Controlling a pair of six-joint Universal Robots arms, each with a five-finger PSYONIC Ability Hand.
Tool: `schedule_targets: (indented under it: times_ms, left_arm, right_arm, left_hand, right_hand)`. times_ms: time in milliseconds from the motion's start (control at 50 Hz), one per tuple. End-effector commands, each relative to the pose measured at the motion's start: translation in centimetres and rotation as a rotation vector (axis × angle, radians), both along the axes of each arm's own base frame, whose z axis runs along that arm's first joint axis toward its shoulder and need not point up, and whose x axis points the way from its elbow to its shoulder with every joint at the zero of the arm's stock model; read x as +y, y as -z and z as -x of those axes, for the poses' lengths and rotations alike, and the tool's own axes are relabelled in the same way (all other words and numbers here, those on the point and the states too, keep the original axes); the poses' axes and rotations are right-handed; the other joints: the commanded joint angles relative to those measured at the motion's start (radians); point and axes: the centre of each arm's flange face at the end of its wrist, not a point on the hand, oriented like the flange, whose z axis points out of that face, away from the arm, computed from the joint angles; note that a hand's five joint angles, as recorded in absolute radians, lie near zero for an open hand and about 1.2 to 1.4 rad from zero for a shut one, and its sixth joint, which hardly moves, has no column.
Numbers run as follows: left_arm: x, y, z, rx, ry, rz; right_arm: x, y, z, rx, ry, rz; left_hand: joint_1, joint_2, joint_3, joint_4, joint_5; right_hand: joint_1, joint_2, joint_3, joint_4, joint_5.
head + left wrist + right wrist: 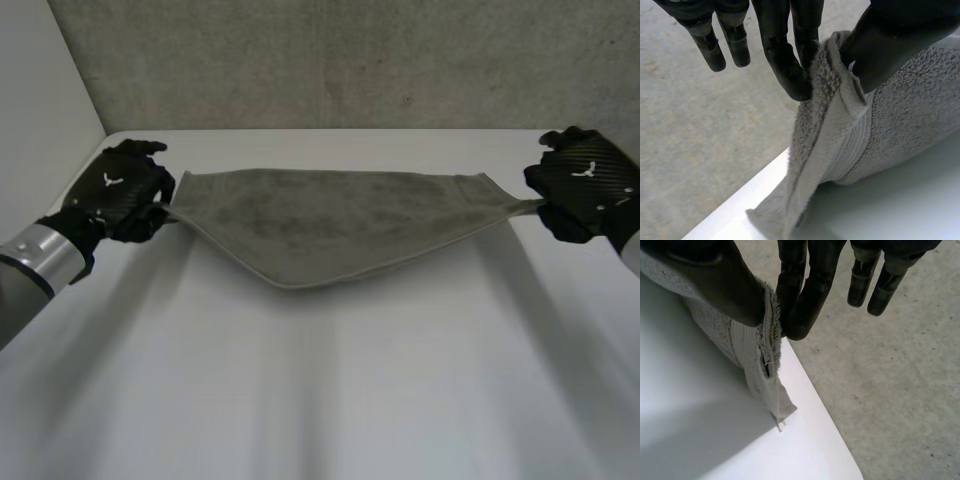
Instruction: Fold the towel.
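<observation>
towel: stretched between hands over far table, middle sagging nearward | left hand: fingers and thumb clamped on left corner | right hand: fingers clamped on right corner

The towel is dull grey, with a smooth ribbed band near its hem. The left hand and right hand are black, each with a small white mark. The table is white and the floor mottled grey.
</observation>
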Motion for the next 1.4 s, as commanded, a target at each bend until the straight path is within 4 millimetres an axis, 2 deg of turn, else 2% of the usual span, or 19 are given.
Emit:
schedule_targets:
  times_ms: [20,60,260,340,440,500,620,780,820,840,880,900,920,980,1000,1080,1140,1240,1400]
  left_arm:
    - [3.4,-0.1,1.4,-0.003,0.054,-0.022]
    - [5.0,-0.4,2.0,-0.004,0.074,-0.045]
    - [9.0,-1.8,1.9,-0.006,0.08,-0.093]
    - [10.3,-2.3,1.9,-0.006,0.08,-0.093]
    - [12.6,-3.4,2.0,-0.006,0.094,-0.066]
    - [13.5,-4.0,2.3,-0.004,0.104,-0.048]
    - [13.5,-4.4,2.3,-0.003,0.077,-0.035]
    - [11.5,-3.5,2.4,-0.01,0.06,-0.08]
    - [9.9,-2.8,2.6,-0.015,0.06,-0.108]
    - [9.9,-2.8,2.6,-0.015,0.06,-0.109]
    - [7.9,-1.9,2.7,-0.018,0.057,-0.135]
    - [7.9,-1.9,2.7,-0.018,0.057,-0.135]
    - [6.7,-1.3,2.8,-0.021,0.054,-0.148]
    - [4.7,-0.1,3.0,-0.028,0.047,-0.165]
    - [4.7,-0.1,3.0,-0.028,0.047,-0.165]
    - [1.5,1.5,2.9,-0.07,-0.011,-0.157]
    - [-0.6,2.7,2.7,-0.108,-0.073,-0.15]
    - [-3.2,4.2,2.7,-0.121,-0.131,-0.151]
    - [-4.2,5.5,4.2,-0.12,-0.101,-0.139]
  right_arm:
    - [0.9,-0.5,2.0,-0.004,0.0,-0.061]
    - [1.1,-0.4,2.4,0.009,-0.006,-0.077]
    - [2.9,0.0,5.0,0.151,-0.007,-0.143]
    - [3.1,-0.1,5.7,0.165,-0.017,-0.146]
    - [2.6,-0.7,8.1,0.162,0.022,-0.133]
    - [2.7,-0.9,8.5,0.141,0.012,-0.14]
    - [3.6,-0.9,7.9,0.12,-0.022,-0.159]
    - [2.5,-1.4,8.2,0.151,-0.023,-0.103]
    - [1.9,-1.4,7.9,0.16,-0.037,-0.083]
    - [1.0,-0.8,7.2,0.165,-0.067,-0.08]
    - [0.2,0.0,6.1,0.17,-0.096,-0.09]
    - [-0.7,0.5,4.9,0.182,-0.112,-0.099]
    - [-1.5,0.9,3.7,0.201,-0.116,-0.104]
    - [-2.2,1.2,2.6,0.226,-0.108,-0.103]
    - [-3.1,1.4,1.8,0.243,-0.095,-0.098]
    - [-6.0,3.3,-0.2,0.256,-0.088,-0.107]
    - [-6.8,3.4,-0.9,0.245,-0.088,-0.092]
    - [-10.8,4.6,-1.7,0.129,-0.001,-0.013]
    - [-14.2,6.1,-3.3,0.063,0.086,0.159]
  left_hand:
    - [0.076,0.04,-0.049,-0.055,0.041]
    - [0.076,0.04,-0.049,-0.055,0.041]
    - [0.076,0.04,-0.049,-0.055,0.041]
    - [0.076,0.04,-0.049,-0.055,0.041]
    - [0.076,0.04,-0.049,-0.055,0.041]
    - [0.076,0.04,-0.049,-0.055,0.041]
    - [0.076,0.04,-0.049,-0.055,0.041]
    - [0.076,0.04,-0.049,-0.055,0.041]
    - [0.076,0.04,-0.049,-0.055,0.041]
    - [0.076,0.04,-0.049,-0.055,0.041]
    - [0.076,0.04,-0.049,-0.055,0.041]
    - [0.076,0.04,-0.049,-0.055,0.041]
    - [0.076,0.04,-0.049,-0.055,0.041]
    - [0.076,0.04,-0.049,-0.055,0.041]
    - [0.076,0.04,-0.049,-0.055,0.041]
    - [0.076,0.04,-0.049,-0.055,0.041]
    - [0.076,0.04,-0.049,-0.055,0.041]
    - [0.076,0.04,-0.049,-0.055,0.041]
    - [0.076,0.04,-0.049,-0.055,0.041]
  right_hand:
    - [0.062,0.053,-0.041,-0.067,0.056]
    - [0.062,0.053,-0.041,-0.067,0.056]
    - [0.062,0.053,-0.041,-0.067,0.056]
    - [0.062,0.053,-0.041,-0.067,0.056]
    - [0.062,0.053,-0.041,-0.067,0.056]
    - [0.062,0.053,-0.041,-0.067,0.056]
    - [0.062,0.053,-0.041,-0.067,0.056]
    - [0.062,0.053,-0.041,-0.067,0.056]
    - [0.062,0.053,-0.041,-0.067,0.056]
    - [0.062,0.053,-0.041,-0.067,0.056]
    - [0.062,0.053,-0.041,-0.067,0.056]
    - [0.062,0.053,-0.041,-0.067,0.056]
    - [0.062,0.053,-0.041,-0.067,0.056]
    - [0.062,0.053,-0.041,-0.067,0.056]
    - [0.062,0.053,-0.041,-0.067,0.056]
    - [0.062,0.053,-0.041,-0.067,0.056]
    - [0.062,0.053,-0.041,-0.067,0.056]
    - [0.062,0.053,-0.041,-0.067,0.056]
    - [0.062,0.053,-0.041,-0.067,0.056]
